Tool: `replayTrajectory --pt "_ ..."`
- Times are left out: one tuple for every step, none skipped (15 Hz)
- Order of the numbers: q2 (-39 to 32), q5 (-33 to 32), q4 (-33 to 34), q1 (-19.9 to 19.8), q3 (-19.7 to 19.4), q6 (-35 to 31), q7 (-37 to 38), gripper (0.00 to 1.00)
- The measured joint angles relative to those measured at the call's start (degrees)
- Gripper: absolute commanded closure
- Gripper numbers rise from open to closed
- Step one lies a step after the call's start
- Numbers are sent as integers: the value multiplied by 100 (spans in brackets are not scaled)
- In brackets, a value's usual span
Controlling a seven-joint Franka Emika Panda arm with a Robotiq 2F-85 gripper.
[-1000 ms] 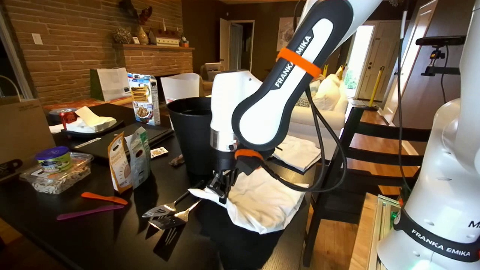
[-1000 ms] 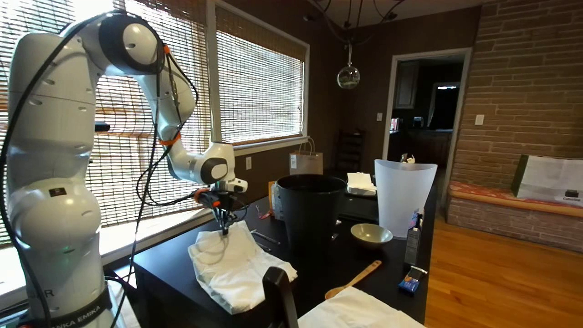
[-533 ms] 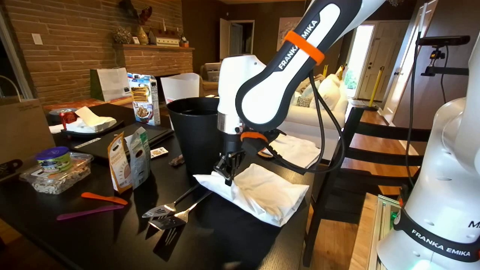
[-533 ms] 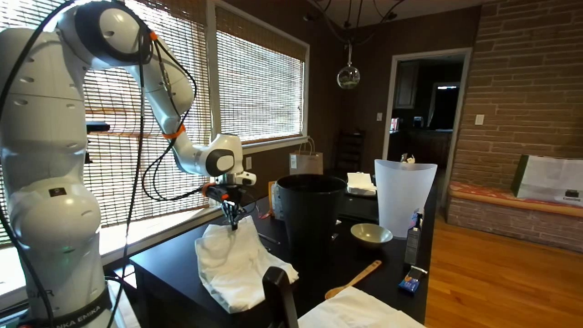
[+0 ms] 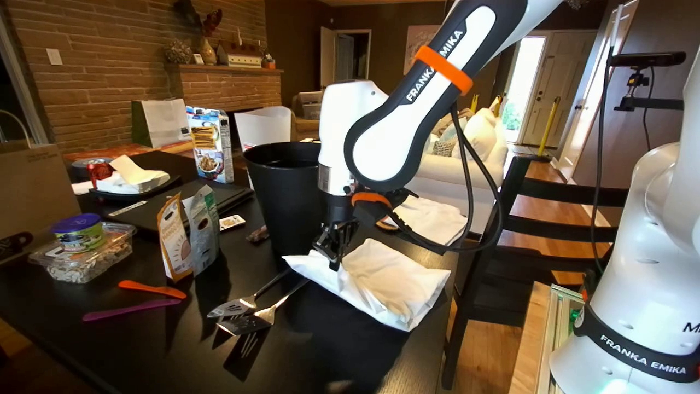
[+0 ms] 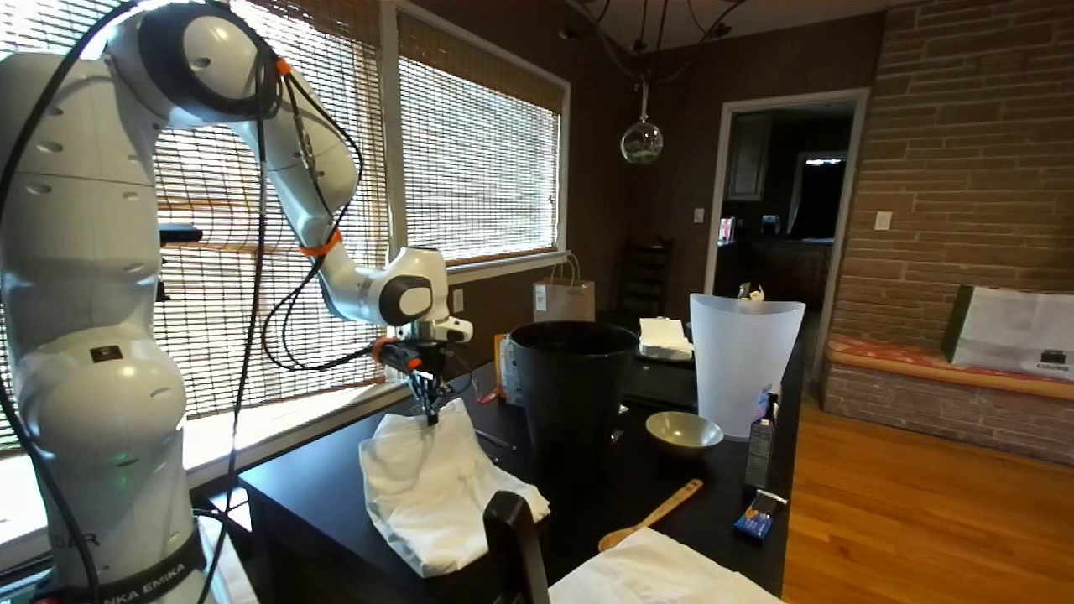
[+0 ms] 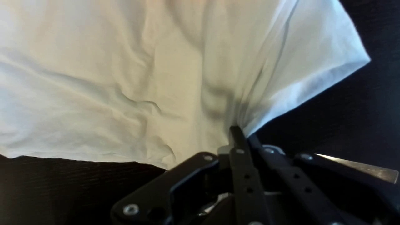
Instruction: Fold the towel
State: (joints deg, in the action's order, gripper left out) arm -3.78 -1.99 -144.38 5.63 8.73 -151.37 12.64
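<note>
White towel (image 5: 388,282) lying aslant on the black table (image 5: 180,355), one edge pinched

We are finding the towel at the table end beside the arm base (image 5: 607,328). In an exterior view its long axis is running from the gripper (image 6: 431,418) down toward a chair back (image 6: 513,537), leaning slightly right as it goes; in the wrist view a loose corner (image 7: 337,61) is pointing right, past the fingertips (image 7: 239,142).

The fingertips are pressing together, pinching a gathered bit of the towel's edge. We are noting tight pleats fanning out from the pinch, soft wrinkles elsewhere, white cloth turning cream in places. The held edge is appearing raised off the table; we are not managing to judge how far.

Surroundings: a black bucket (image 5: 284,197) is standing upright near the towel. Two slotted metal spatulas (image 5: 264,316) are lying with handles reaching toward the loose corner; touching or not, we are not able to tell. Farther off, an orange utensil (image 5: 152,288) and a purple utensil (image 5: 134,310) are lying near two upright pouches (image 5: 174,241). In an exterior view a wooden spoon (image 6: 659,513) is lying just beside a flat white cloth (image 6: 663,575), apart from the towel, and the chair back is hiding some of the towel's lower edge from us.
</note>
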Motion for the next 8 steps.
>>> replayTrajectory --pt "8 -19 0 -2 -50 0 17 99" --pt "25 -61 0 -9 -116 0 36 99" --pt "50 -160 0 -14 -191 11 88 99" --pt "86 -297 -1 -21 -271 47 169 99" --pt "132 -465 -2 -29 -354 119 271 99" --pt "186 -689 -5 -46 -440 206 421 99" --pt "247 -913 -11 -72 -517 308 589 99" --pt "309 -1128 -16 -111 -587 421 756 99"
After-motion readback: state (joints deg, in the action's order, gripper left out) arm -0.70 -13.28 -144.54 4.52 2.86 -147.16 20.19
